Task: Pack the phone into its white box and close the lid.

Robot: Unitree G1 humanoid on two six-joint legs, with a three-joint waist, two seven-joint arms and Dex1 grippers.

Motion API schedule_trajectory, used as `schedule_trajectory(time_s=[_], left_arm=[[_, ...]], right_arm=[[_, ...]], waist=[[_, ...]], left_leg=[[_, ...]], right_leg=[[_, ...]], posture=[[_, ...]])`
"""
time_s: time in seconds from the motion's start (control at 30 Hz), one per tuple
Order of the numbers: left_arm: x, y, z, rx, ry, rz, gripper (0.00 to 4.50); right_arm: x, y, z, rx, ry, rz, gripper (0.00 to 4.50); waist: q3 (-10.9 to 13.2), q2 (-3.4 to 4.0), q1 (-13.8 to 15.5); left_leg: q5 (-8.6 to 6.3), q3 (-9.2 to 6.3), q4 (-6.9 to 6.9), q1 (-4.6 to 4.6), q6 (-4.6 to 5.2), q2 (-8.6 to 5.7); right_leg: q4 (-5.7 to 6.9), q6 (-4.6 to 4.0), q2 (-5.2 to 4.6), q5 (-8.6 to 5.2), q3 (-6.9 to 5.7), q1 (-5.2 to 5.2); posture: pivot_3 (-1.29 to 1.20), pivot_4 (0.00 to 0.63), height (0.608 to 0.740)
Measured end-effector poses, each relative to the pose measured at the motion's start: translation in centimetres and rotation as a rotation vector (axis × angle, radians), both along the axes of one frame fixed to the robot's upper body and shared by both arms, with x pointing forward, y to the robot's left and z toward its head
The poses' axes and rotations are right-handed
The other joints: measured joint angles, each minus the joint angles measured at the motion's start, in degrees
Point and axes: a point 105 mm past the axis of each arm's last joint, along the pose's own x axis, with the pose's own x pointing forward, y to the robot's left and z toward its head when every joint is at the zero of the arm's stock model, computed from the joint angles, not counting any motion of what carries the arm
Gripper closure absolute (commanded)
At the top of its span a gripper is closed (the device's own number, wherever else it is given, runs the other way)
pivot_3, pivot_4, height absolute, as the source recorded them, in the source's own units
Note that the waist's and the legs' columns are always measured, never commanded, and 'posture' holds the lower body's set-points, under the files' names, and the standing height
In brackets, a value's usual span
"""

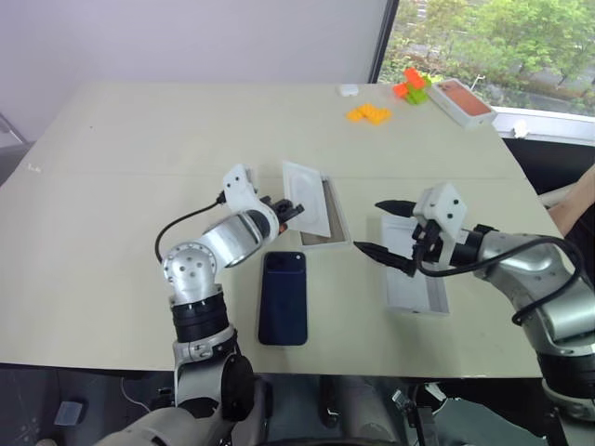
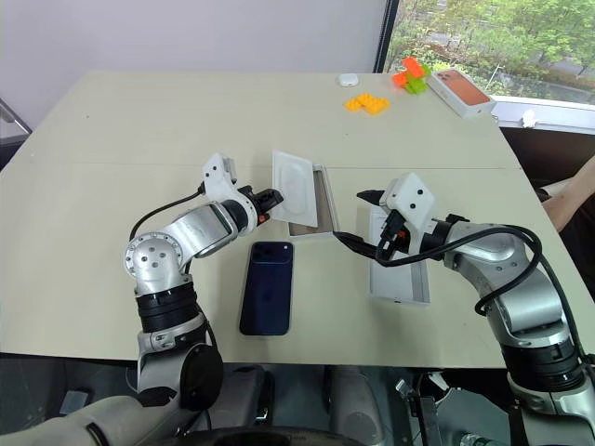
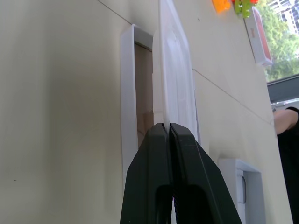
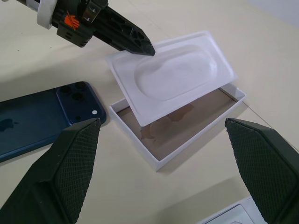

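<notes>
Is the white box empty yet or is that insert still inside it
Nearly empty: the left gripper is shut on the insert, held tilted over the white box, whose tan floor shows bare underneath.

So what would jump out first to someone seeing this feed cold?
Probably the left claw, shut on a thin white insert and holding it tilted over the white box at mid-table. Next, the phone lying camera side up near the table's front edge, and the right claw wide open above the lid.

No legible text, faint logo on the phone (image 4: 42, 119) back
</notes>
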Motion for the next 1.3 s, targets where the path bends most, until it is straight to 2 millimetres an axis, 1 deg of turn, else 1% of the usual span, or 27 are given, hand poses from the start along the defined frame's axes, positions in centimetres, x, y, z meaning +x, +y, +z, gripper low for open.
schedule_trajectory(time_s=[0.2,0.43,1.07,1.17,1.2,1.23,1.3], left_arm=[[0.1,-0.2,-0.4,-0.003,0.02,0.002,4.47],[0.0,-1.3,-0.8,-0.012,0.038,-0.043,4.47],[0.2,-2.2,-1.0,-0.039,0.049,-0.049,4.47],[0.3,-2.1,-1.0,-0.042,0.047,-0.047,3.53],[0.3,-2.1,-1.0,-0.042,0.047,-0.047,2.98],[0.3,-2.1,-1.0,-0.042,0.047,-0.047,2.62],[0.3,-2.2,-1.0,-0.043,0.047,-0.048,1.63]], right_arm=[[0.0,0.0,0.0,0.0,-0.004,0.001,0.0],[0.0,0.0,0.0,-0.004,-0.006,-0.001,0.0],[0.1,-0.1,-0.1,-0.014,-0.008,-0.005,0.0],[0.1,0.0,-0.1,-0.014,-0.008,-0.005,0.0],[0.0,0.0,-0.1,-0.014,-0.007,-0.005,0.0],[0.0,0.0,-0.1,-0.014,-0.007,-0.005,0.0],[0.0,0.0,-0.1,-0.014,-0.007,-0.005,0.0]], waist=[[0.0,0.0,0.02],[0.0,0.0,0.0],[0.0,0.0,0.01],[0.0,0.0,0.02],[0.0,0.0,0.02],[0.0,0.0,0.03],[0.0,0.0,0.03]], left_leg=[[0.0,0.0,0.0,0.0,0.0,-0.01],[0.0,0.0,0.0,0.0,0.0,-0.01],[0.0,0.0,0.0,0.0,0.0,-0.01],[0.0,0.0,0.0,-0.01,0.0,-0.01],[0.0,0.0,0.0,-0.01,0.0,-0.01],[0.0,0.0,0.0,-0.01,0.0,-0.01],[0.0,0.0,0.0,-0.01,0.0,-0.02]], right_leg=[[0.0,0.0,0.0,0.0,-0.01,0.0],[0.0,0.0,0.0,0.0,0.0,0.0],[0.0,0.0,-0.01,0.0,-0.01,0.0],[-0.01,0.0,-0.01,0.0,-0.01,0.0],[-0.01,0.0,-0.01,0.0,-0.01,0.0],[-0.01,0.0,-0.01,0.0,-0.01,0.0],[-0.01,0.0,-0.01,0.0,-0.01,0.0]], posture=[[0.0,0.15,0.74],[0.0,0.15,0.74],[0.0,0.15,0.74],[0.0,0.15,0.74],[0.0,0.15,0.74],[0.0,0.15,0.74],[0.0,0.15,0.74]])
